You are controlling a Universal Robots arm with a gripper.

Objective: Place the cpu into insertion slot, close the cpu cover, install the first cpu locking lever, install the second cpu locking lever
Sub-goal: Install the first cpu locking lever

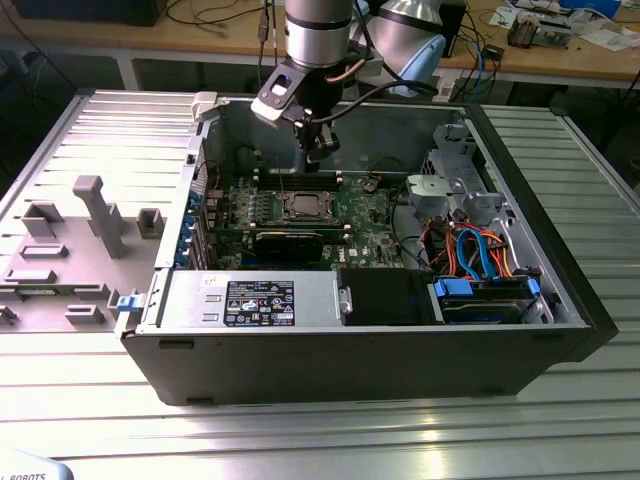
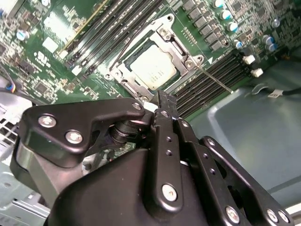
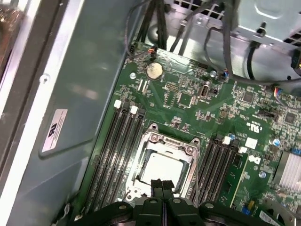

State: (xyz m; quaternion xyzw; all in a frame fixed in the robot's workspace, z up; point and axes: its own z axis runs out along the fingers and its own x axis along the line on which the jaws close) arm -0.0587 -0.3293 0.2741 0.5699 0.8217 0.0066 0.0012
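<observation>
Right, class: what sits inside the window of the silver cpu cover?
The cpu, grey top up, fills the window of the cpu cover. What lies under the chip is hidden; the shut gripper covers one edge in the first wrist view.

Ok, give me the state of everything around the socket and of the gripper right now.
Dull silver-grey square cpu: seated in the silver-rimmed insertion slot.
Thin silver metal cpu cover: down flat over the cpu.
Thin wire locking lever: stands upright beside the slot, not tucked in.
Black gripper: shut, holding nothing, over the slot's edge.
Dark computer case: side open.
</observation>
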